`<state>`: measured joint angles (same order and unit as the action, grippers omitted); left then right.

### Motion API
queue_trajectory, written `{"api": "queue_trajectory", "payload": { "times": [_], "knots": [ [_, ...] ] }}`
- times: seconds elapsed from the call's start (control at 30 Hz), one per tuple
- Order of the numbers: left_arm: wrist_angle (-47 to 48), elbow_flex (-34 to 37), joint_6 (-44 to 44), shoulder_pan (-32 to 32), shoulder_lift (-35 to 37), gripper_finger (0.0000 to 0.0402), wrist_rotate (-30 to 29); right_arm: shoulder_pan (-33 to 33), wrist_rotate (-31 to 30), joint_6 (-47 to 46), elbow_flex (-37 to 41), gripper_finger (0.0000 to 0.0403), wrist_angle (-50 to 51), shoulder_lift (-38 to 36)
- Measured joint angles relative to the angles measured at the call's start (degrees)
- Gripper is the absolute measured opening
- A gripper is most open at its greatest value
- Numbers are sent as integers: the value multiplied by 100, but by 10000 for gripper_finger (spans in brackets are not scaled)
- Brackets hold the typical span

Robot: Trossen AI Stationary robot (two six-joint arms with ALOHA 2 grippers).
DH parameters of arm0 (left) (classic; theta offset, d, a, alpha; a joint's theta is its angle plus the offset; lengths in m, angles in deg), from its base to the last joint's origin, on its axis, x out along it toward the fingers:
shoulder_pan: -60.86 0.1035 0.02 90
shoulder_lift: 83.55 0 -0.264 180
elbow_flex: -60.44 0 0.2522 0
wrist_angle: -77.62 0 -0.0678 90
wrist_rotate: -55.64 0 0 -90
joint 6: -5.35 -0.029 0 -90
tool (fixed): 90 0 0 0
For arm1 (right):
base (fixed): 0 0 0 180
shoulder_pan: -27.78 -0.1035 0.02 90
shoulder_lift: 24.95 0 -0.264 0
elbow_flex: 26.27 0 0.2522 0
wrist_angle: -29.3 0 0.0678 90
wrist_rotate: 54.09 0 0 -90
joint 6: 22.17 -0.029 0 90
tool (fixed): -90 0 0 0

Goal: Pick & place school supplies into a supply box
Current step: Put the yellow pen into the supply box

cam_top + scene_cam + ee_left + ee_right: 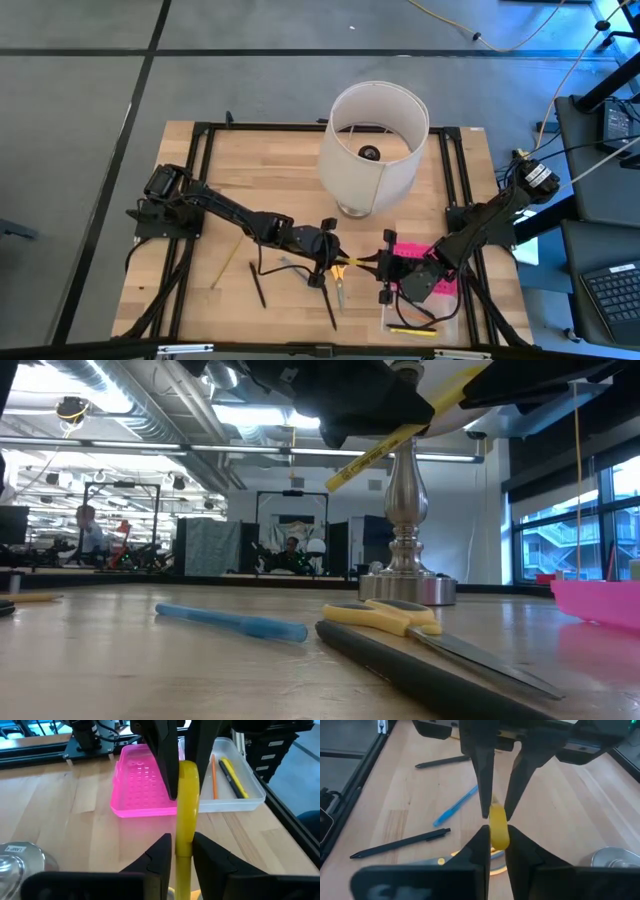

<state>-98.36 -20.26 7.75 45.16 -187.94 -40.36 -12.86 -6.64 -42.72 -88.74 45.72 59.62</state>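
My two grippers meet over the table's near middle, fingertip to fingertip, each with its fingers around one end of a yellow highlighter (352, 263) held above the table. My left gripper (182, 854) comes from the left and my right gripper (498, 839) from the right. The highlighter shows slanting in the low view (400, 442). The supply box lies open at the near right, its pink dotted lid (142, 785) beside the clear base (240, 795), which holds an orange pencil and a yellow-black one. Yellow-handled scissors (395, 618), a blue pen (235, 623) and black pens (328, 305) lie on the table. My left gripper, part open, has the yellow highlighter near its left end (183, 840) between its two fingers, coming level from the table's left, along the highlighter. The highlighter is lifted clear of the table. My right gripper pinches the highlighter's right end (498, 827) between its two fingertips, coming level from the table's right, along the highlighter. The highlighter hangs clear between the two grippers.
A big white lampshade (372, 145) on a metal lamp foot (405, 510) stands just behind the grippers. A wooden pencil (226, 262) and a black pen (258, 285) lie at the near left. Black frame rails run along the table's sides.
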Motion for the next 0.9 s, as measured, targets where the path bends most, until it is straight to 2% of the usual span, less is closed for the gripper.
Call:
{"api": "queue_trajectory", "payload": {
  "times": [0.17,0.4,0.57,0.73,0.9],
  "knots": [
    [5,0,-1,4,0,95,18,-2,28,-34,0,46,23,0],
    [54,0,-15,15,33,118,24,-7,281,-509,-2,46,563,-3],
    [227,0,-18,17,66,119,-52,-44,1015,-1000,-2,46,1126,-303],
    [325,0,-18,75,68,117,-64,-416,1402,-1609,-2,46,1640,-1015],
    [447,2,-18,127,70,116,-65,-933,2421,-3206,-4,46,2505,-1942]
  ]
}}
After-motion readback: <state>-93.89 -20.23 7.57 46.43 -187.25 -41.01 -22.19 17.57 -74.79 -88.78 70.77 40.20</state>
